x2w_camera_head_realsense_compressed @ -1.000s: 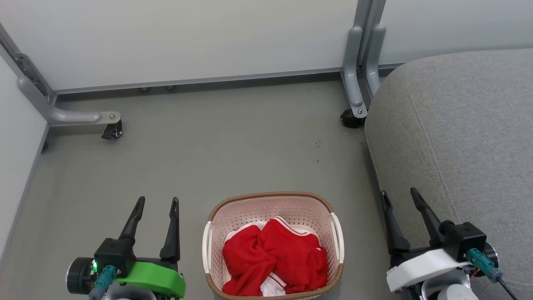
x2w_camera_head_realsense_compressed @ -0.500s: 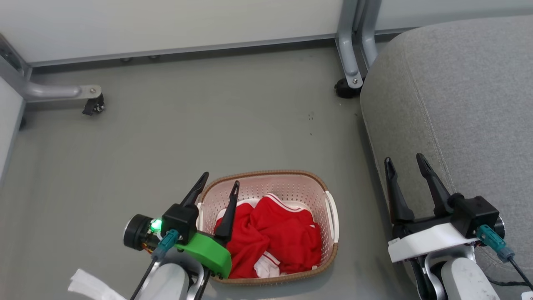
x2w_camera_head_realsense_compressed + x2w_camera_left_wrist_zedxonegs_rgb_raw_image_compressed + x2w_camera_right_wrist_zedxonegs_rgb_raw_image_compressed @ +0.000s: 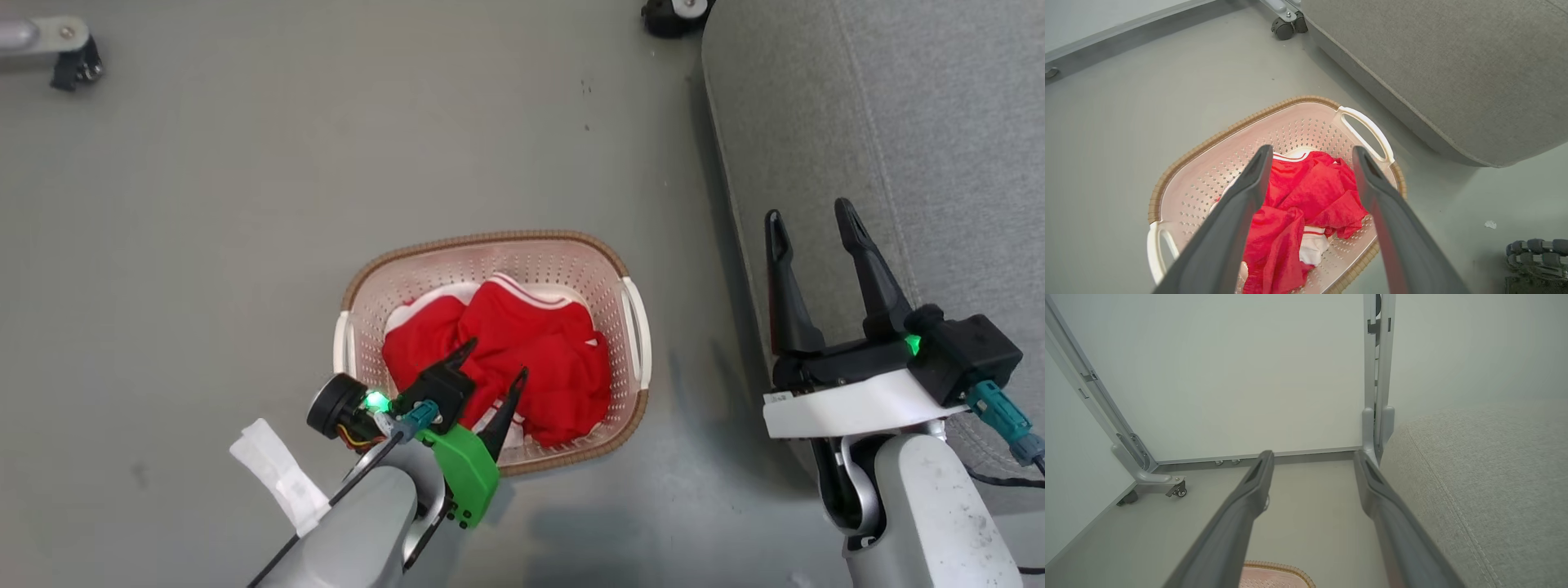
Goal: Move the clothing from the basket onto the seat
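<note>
Crumpled clothing [image 3: 539, 343] in basket [image 3: 482, 239], long axis left-right; left end effector [image 3: 497, 358] apart over clothing; right end effector [image 3: 807, 209] apart.

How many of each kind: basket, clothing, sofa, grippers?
Basket: 1
Clothing: 1 red heap, pieces can't be told apart
Sofa: 1
Grippers: 2, left gripper and right gripper
Total: 5

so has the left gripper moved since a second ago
Yes, rightward. The left gripper was over the floor left of the basket; now it hangs open over the basket's near-left corner, above the red clothing.
</note>
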